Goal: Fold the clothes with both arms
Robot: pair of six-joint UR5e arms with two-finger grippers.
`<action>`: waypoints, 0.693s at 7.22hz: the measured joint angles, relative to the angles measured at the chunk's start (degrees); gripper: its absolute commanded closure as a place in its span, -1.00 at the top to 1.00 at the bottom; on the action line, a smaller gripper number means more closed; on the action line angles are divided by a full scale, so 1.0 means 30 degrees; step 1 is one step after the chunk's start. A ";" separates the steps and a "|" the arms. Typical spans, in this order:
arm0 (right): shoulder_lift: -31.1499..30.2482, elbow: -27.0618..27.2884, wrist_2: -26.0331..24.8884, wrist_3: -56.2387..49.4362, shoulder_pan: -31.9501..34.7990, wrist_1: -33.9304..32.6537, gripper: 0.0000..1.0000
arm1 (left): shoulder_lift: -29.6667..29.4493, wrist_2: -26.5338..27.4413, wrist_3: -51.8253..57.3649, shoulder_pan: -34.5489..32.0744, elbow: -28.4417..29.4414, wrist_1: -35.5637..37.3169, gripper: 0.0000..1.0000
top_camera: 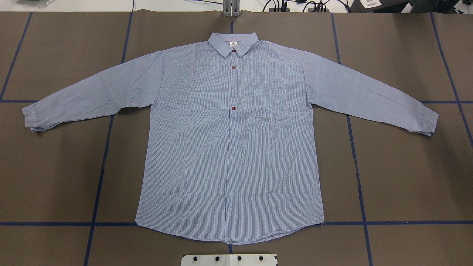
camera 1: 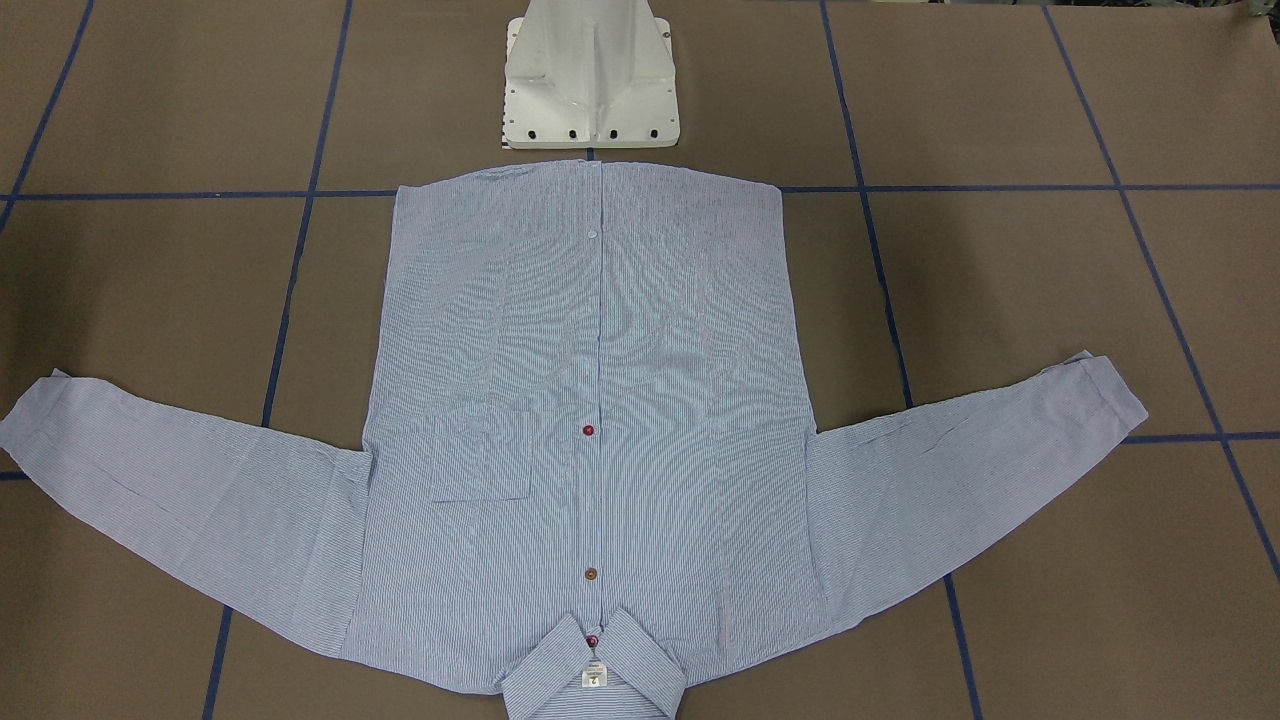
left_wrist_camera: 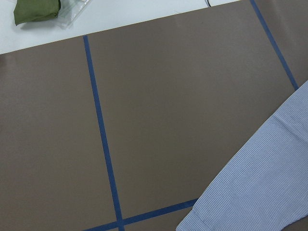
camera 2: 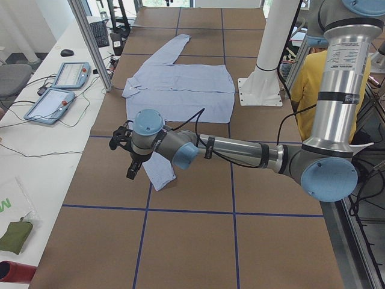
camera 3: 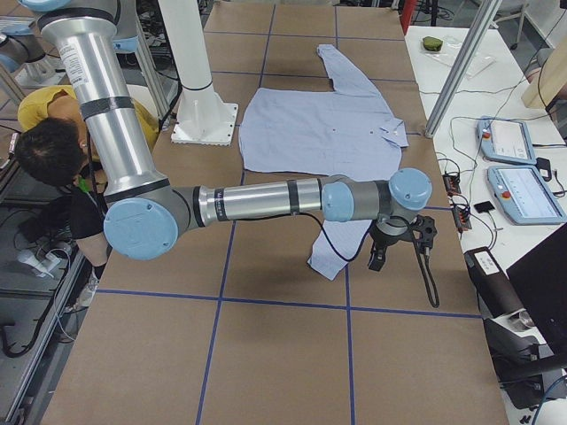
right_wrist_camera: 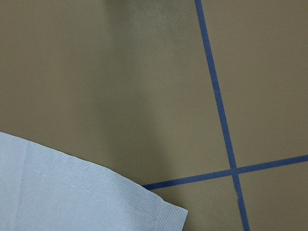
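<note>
The clothes are one light blue striped shirt, lying flat and face up on the brown table, buttoned, with both sleeves spread out sideways. Its collar points away from the robot's base. My left arm reaches out over the sleeve end on its side, with the left gripper hanging beside the cuff. The right gripper hangs likewise by the other sleeve. Both wrist views show only a sleeve edge and no fingers. Both grippers are open.
The white pedestal base stands just behind the shirt's hem. Blue tape lines grid the table. Teach pendants and cables lie on the white side bench, with a green pouch. A person in yellow crouches behind the robot.
</note>
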 measured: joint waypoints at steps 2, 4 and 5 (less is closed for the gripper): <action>-0.0574 0.1579 -0.0761 0.0007 -0.0217 -0.1035 1.00 | 0.0299 -0.0150 0.0058 -0.0010 -0.0592 -0.0011 1.00; -0.1220 0.1984 -0.1094 0.0188 -0.0769 -0.1110 1.00 | 0.0876 -0.0084 0.0101 0.0017 -0.0782 -0.0183 1.00; -0.1634 0.1990 -0.1128 0.0253 -0.1072 -0.0752 1.00 | 0.1014 -0.0098 0.0111 0.0040 -0.0775 -0.0219 1.00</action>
